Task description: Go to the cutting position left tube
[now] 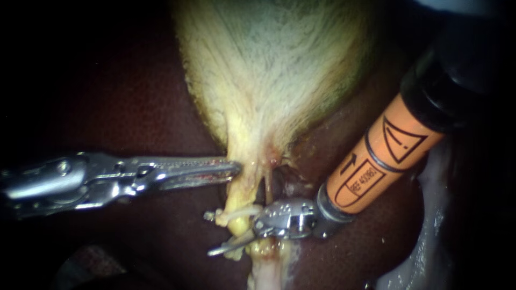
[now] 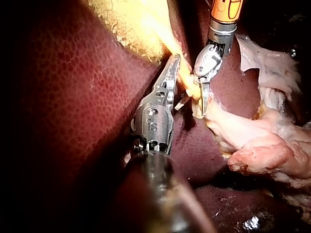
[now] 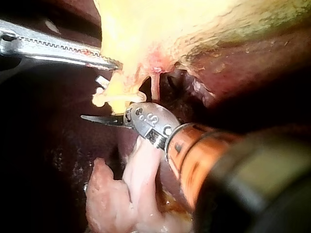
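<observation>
Tube at left: pale yellow, waxy, pale clip across.

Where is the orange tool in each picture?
Endoscope view: the right instrument comes from the upper right, jaws at the left tube.
Left wrist view: right instrument near the middle, jaws open at that tube.
Right wrist view: right instrument up close, orange shaft in front, jaws at the tube.
Shared landmark: the yellow gallbladder beyond the jaws.

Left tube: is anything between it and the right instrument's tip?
Nothing visible: the right instrument is at the left tube, beside its clip. The left instrument grips the gallbladder farther up, out of the way.
</observation>
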Robot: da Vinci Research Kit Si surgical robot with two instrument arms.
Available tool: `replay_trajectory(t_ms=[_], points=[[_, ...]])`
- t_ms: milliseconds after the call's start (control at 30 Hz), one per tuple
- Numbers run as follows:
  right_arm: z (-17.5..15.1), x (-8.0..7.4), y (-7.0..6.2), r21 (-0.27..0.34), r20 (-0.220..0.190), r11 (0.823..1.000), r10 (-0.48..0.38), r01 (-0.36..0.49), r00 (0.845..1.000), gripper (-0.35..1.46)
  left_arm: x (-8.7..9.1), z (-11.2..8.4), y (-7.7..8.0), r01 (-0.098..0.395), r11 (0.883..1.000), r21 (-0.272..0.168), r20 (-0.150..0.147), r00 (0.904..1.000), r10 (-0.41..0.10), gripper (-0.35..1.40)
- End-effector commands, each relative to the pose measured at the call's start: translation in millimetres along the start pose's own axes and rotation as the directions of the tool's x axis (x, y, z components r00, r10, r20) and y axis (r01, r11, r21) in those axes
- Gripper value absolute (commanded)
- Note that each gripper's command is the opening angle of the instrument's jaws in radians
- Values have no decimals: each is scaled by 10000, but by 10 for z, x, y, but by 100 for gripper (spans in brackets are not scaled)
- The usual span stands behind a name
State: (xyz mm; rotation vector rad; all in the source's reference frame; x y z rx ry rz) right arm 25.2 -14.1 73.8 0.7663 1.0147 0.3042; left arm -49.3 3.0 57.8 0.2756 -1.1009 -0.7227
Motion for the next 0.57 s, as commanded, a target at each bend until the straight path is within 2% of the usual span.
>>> replay_trajectory(t_ms=[33, 567], points=[[0, 0, 0, 30, -10, 10000, 28, -28, 10000, 131, 0, 0, 0, -4, 10000, -6, -1, 10000, 4, -13], [-4, -3, -1, 11, -12, 10000, 5, -5, 10000, 133, 1, 2, 0, -4, 10000, -13, -1, 10000, 4, -13]])
